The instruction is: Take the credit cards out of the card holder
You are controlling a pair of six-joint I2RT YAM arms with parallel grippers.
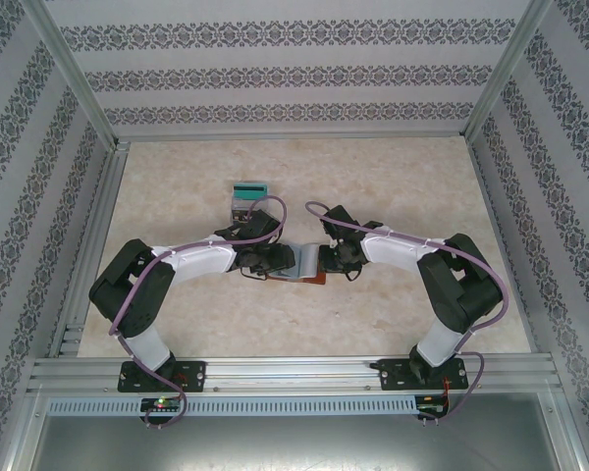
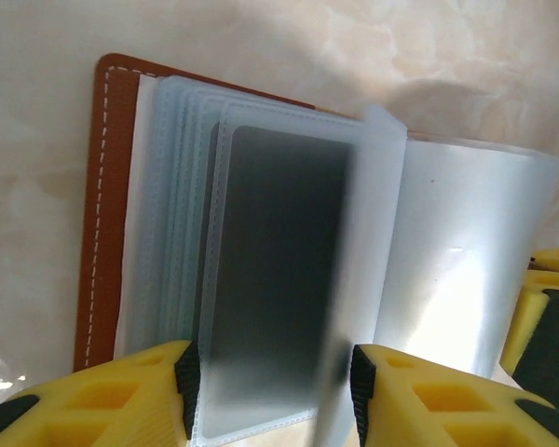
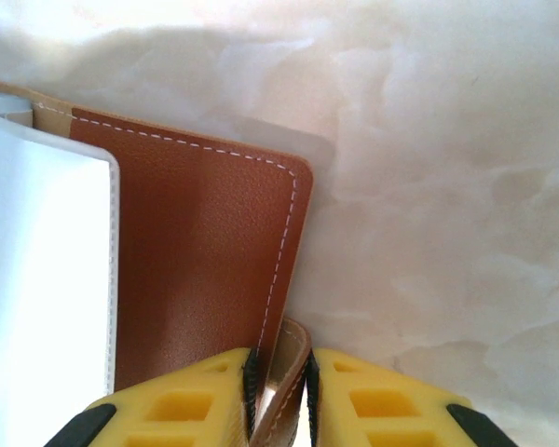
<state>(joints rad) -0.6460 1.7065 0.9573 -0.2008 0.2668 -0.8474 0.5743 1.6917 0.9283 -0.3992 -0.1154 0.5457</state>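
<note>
**Brown leather holder lies open between both grippers**

Leather-covered and spread flat, the card holder [image 1: 301, 265] sits on the pale marbled table [image 1: 402, 177], near the middle and a little toward the near edge, with the two arms meeting over it from left and right.

The right gripper [image 3: 281, 396] has its yellow fingers pressed together on a thin leather edge of the holder's brown cover [image 3: 205, 261], at the cover's right side. White stitching runs round that cover, and a pale plastic leaf lies on its left part.

The left gripper [image 2: 270, 396] stands half spread over the fanned plastic sleeves [image 2: 172, 214]. The top sleeve, with a dark card [image 2: 279, 270] in it, fills the gap between the two pads. Whether the pads press its edges I cannot tell. One translucent leaf stands up, blurred, beside the right pad.

Farther off and to the left, a clear box [image 1: 247, 206] with a teal card [image 1: 248, 185] rests apart from the holder.
</note>
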